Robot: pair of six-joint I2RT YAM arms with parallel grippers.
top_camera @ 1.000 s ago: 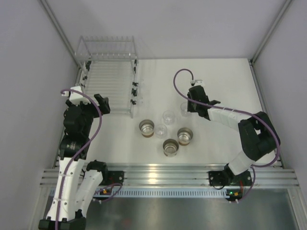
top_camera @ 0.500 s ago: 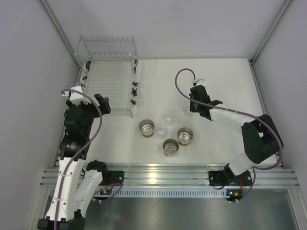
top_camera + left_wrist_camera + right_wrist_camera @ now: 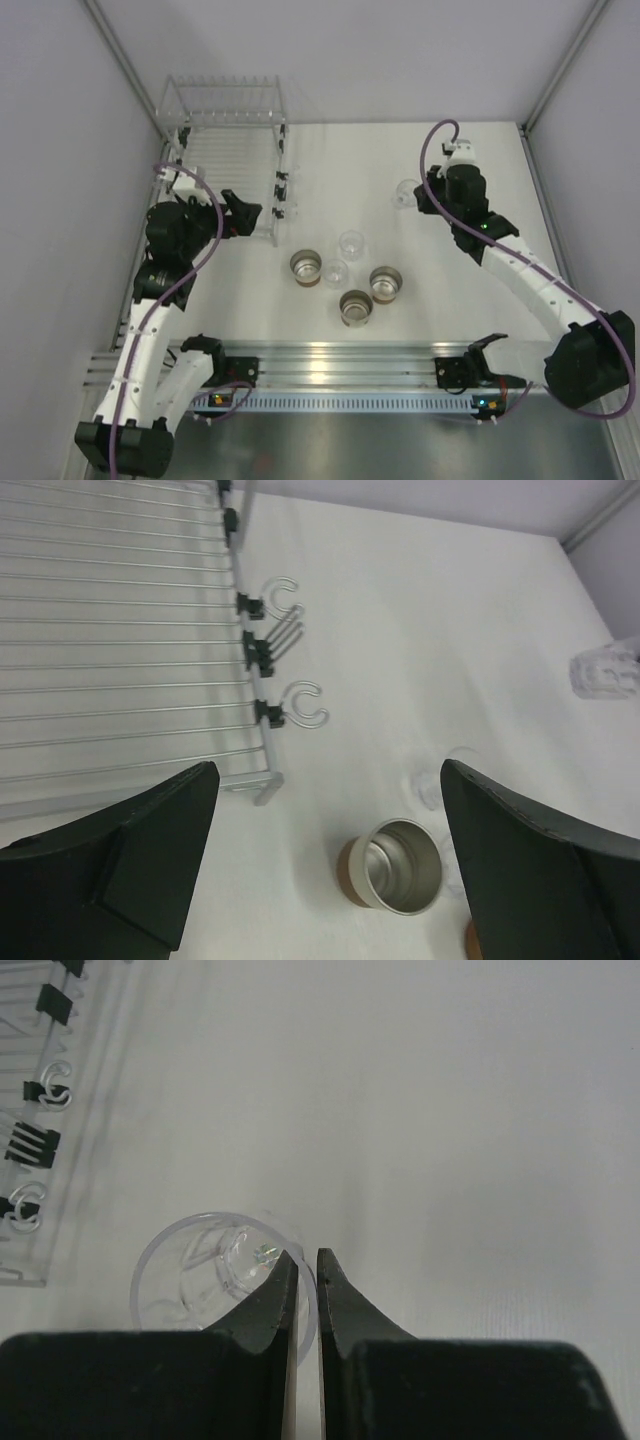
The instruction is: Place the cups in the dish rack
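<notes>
My right gripper [image 3: 305, 1255] is shut on the rim wall of a clear cup [image 3: 195, 1272], one finger inside it and one outside. In the top view this cup [image 3: 405, 192] hangs at the back right, off the table. Two more clear cups [image 3: 351, 243] [image 3: 335, 272] and three silver cups [image 3: 306, 267] [image 3: 386, 283] [image 3: 355, 307] stand at mid table. The transparent dish rack [image 3: 225, 160] sits at the back left. My left gripper [image 3: 247, 213] hovers open by the rack's near right corner. Its wrist view shows a silver cup [image 3: 395, 865] below the wide-open fingers [image 3: 150, 850].
Clear hooks on black clips [image 3: 300, 705] stick out of the rack's right side. Grey walls close in left and right. An aluminium rail [image 3: 340, 360] runs along the near edge of the white table [image 3: 470, 300].
The right gripper closed on the clear cup's rim, then lifted it and carried it back and to the right. The left arm swung right, toward the group of cups.
</notes>
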